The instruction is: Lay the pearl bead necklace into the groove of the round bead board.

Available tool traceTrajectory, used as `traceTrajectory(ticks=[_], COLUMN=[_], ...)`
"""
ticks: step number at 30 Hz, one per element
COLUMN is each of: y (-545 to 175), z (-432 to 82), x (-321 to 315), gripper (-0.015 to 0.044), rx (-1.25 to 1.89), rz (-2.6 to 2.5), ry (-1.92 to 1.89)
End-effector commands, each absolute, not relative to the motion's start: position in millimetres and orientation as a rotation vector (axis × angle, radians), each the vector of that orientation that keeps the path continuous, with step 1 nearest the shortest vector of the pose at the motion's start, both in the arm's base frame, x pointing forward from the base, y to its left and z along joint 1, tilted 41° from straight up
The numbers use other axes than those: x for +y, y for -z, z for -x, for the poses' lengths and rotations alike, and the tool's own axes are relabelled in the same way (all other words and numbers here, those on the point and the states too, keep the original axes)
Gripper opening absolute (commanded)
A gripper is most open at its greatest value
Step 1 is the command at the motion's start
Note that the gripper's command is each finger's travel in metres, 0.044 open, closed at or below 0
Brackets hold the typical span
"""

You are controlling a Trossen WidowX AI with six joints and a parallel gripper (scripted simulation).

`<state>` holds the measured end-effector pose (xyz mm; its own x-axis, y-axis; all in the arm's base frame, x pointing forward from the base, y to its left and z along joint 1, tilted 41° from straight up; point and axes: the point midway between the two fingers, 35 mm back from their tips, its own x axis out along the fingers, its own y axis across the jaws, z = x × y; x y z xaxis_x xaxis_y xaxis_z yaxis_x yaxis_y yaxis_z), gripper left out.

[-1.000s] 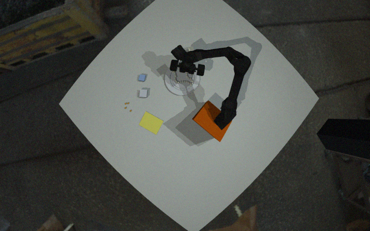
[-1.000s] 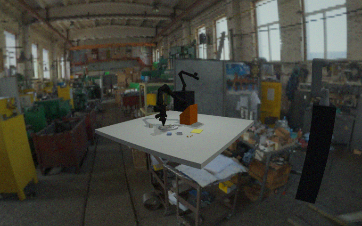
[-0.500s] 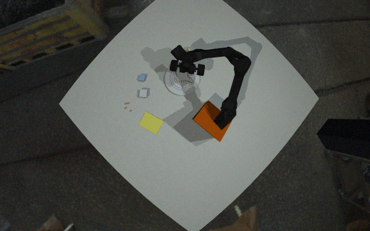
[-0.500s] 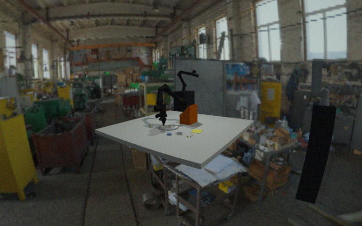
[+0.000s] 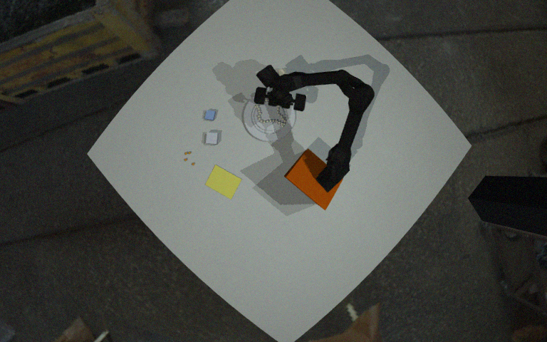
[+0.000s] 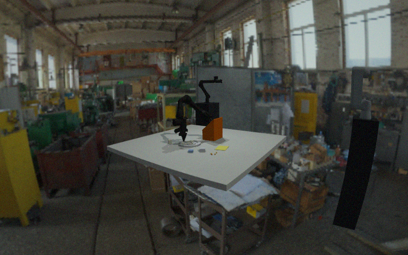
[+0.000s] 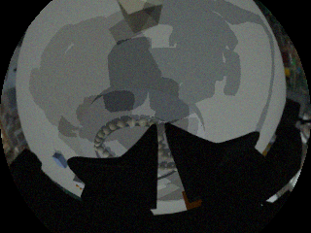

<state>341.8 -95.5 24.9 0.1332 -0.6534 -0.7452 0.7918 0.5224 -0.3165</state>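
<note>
The pearl bead necklace (image 5: 271,121) (image 7: 113,126) lies in an open loop over the round bead board (image 5: 253,132) (image 6: 189,146), a pale disc with ring-shaped lines. In the top view a lower stretch of beads shows across the board's middle, with strands running up under the gripper. My gripper (image 6: 184,140) (image 7: 160,127) points down over the back part of the board, its tips low and nearly together, shut on the necklace. In the wrist view beads run from the left up to the tips and more show behind the fingers. The pinched beads and part of the groove are hidden.
A cream block (image 5: 280,71) (image 6: 170,141) (image 7: 141,6) stands behind the board. A blue block (image 5: 209,115) (image 6: 190,151), a pale block (image 5: 211,137), several small orange bits and a yellow sheet (image 5: 223,181) lie to its left. A tall orange block (image 5: 298,173) (image 6: 214,129) stands by the arm's base.
</note>
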Motion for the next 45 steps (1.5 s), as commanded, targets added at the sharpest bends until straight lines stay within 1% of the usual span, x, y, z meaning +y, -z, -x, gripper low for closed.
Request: traceTrajectory(ticks=[1,18,40,45], y=[-22,-25,-28,-39], z=[-342,-341,-340,-334], x=[-98,-96,-94,-73], gripper=[0.0000,0.0440,0.0440,0.0309], rx=[0.981,0.984,0.982,0.952], rz=[-0.169,-0.166,-0.169,-0.220], ry=[1.050,1.054,1.050,1.080])
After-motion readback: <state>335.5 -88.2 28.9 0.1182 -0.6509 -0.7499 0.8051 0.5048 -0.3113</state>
